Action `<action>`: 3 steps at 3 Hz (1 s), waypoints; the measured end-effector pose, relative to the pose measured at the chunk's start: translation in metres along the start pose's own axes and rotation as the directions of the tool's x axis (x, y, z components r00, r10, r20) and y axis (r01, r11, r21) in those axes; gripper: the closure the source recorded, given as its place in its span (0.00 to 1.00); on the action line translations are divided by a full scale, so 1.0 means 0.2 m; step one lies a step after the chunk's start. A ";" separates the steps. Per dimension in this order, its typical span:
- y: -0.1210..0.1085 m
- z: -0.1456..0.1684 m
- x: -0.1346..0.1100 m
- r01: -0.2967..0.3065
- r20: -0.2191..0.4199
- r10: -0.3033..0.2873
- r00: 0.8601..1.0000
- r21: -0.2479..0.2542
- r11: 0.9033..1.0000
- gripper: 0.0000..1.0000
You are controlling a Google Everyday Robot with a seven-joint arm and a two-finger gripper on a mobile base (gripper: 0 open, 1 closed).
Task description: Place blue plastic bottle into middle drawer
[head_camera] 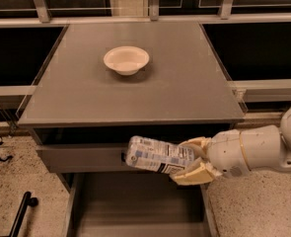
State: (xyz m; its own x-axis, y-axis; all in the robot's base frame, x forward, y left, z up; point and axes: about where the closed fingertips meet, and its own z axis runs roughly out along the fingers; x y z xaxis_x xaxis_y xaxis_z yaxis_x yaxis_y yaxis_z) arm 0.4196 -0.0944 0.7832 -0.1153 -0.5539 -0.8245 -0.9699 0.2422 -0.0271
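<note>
I saw the blue plastic bottle, clear with a white-and-pale-blue label, lying almost level, one end clamped in my gripper and the rest jutting past its fingertips, above the pulled-out grey middle drawer below the hand.

A bowl sits on the desk, toward its back and left of centre. Under the desk's front edge is a closed drawer front. Below it the open drawer juts forward. The gripper reaches in from the right. Its fingers press above and below a bottle lying sideways over the open drawer.
</note>
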 end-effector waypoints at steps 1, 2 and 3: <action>0.12 0.16 0.23 -0.001 -0.026 0.000 1.000 -0.049 0.999 1.00; 0.12 0.16 0.24 -0.001 -0.026 0.000 1.000 -0.049 0.999 1.00; 0.12 0.19 0.33 -0.006 -0.032 0.004 0.999 -0.059 0.998 1.00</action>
State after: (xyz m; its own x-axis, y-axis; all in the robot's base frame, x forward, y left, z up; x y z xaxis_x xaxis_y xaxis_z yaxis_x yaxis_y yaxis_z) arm 0.3965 -0.0941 0.7072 -0.1262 -0.5780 -0.8062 -0.9802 0.1979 0.0115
